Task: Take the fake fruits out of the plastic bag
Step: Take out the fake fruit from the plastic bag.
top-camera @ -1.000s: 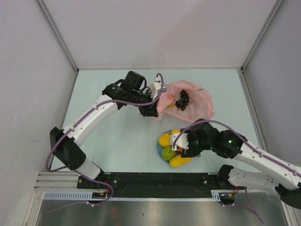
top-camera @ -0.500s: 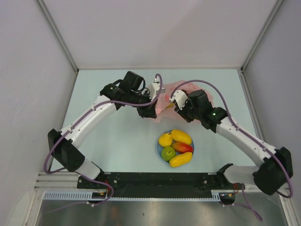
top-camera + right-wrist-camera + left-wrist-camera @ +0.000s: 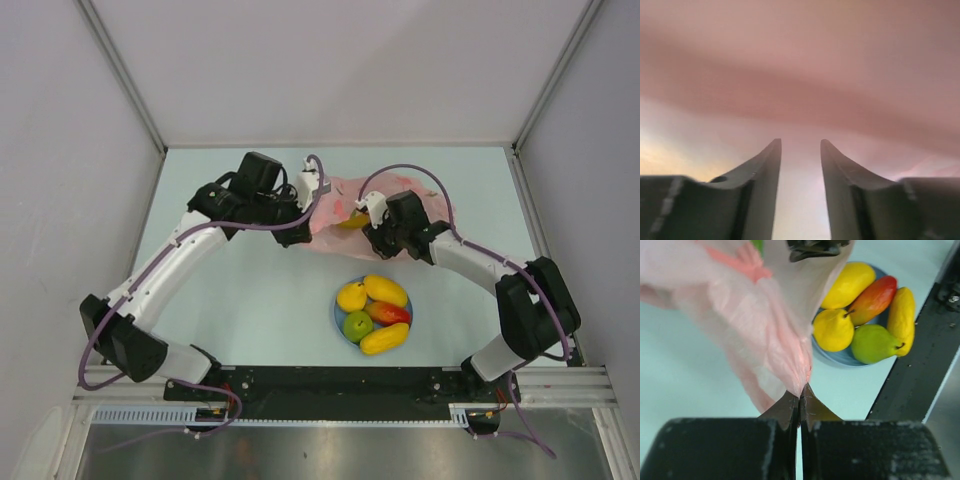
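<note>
The pink plastic bag (image 3: pixel 330 200) lies at the back middle of the table. My left gripper (image 3: pixel 306 214) is shut on its near left edge and holds the film pinched and lifted (image 3: pixel 801 390). My right gripper (image 3: pixel 373 228) is open and reaches into the bag's mouth; its wrist view shows only pink film around the empty fingers (image 3: pixel 800 145). A yellow fruit (image 3: pixel 352 221) shows inside the bag beside the right gripper. The grape bunch is hidden. Several fruits sit on the blue plate (image 3: pixel 336 314): yellow pear (image 3: pixel 832 329), green pear (image 3: pixel 872 343), red-orange mango (image 3: pixel 873 292) and two yellow ones.
The blue plate (image 3: pixel 840 357) stands near the front middle, between the two arms. The black base rail (image 3: pixel 340 380) runs along the near edge. Grey walls close the left, back and right sides.
My right arm has swung from above the plate to the bag and pushed its gripper into the mouth, covering the grape bunch. My left gripper has drawn the bag's edge a little to the left.
</note>
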`<state>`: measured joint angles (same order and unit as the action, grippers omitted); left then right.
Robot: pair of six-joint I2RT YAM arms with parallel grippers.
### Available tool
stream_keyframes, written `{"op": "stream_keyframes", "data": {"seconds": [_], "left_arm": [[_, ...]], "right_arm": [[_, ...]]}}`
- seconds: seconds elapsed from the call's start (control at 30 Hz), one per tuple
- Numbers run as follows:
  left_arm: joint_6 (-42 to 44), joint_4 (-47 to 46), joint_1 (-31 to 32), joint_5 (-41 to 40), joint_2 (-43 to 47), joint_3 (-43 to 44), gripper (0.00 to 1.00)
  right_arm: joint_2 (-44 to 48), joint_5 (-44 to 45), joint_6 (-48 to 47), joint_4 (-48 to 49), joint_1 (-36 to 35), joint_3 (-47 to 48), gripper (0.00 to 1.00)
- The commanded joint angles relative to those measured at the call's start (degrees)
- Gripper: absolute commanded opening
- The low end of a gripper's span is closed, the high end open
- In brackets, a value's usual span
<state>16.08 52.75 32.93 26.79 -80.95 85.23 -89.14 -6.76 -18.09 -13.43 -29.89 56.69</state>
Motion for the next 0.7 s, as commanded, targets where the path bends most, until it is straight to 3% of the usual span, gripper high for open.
{"op": "stream_keyframes", "data": {"seconds": [0.0,0.13,0.3,0.5,0.67], "left_arm": [[-0.4,-2.6,-1.1,-4.2,1.3,-2.2,0.00],[0.0,-2.3,-1.1,-6.9,0.4,-3.1,0.00],[0.4,-3.1,-1.2,-14.6,-0.4,-2.2,0.00],[1.8,-4.6,-1.5,-14.0,0.4,-3.3,0.00],[1.7,-4.9,-1.6,-15.2,-1.7,-2.4,0.00]], "right_arm": [[2.1,-4.6,-2.8,6.2,-0.3,0.6,0.46],[-4.2,-6.2,-8.7,9.4,0.2,4.5,0.60],[-11.8,-6.2,-10.6,9.9,2.2,11.1,0.67],[-19.0,-9.1,-13.6,10.4,4.0,17.0,0.75],[-21.2,-14.6,-13.4,10.0,5.4,20.2,0.77]]}}
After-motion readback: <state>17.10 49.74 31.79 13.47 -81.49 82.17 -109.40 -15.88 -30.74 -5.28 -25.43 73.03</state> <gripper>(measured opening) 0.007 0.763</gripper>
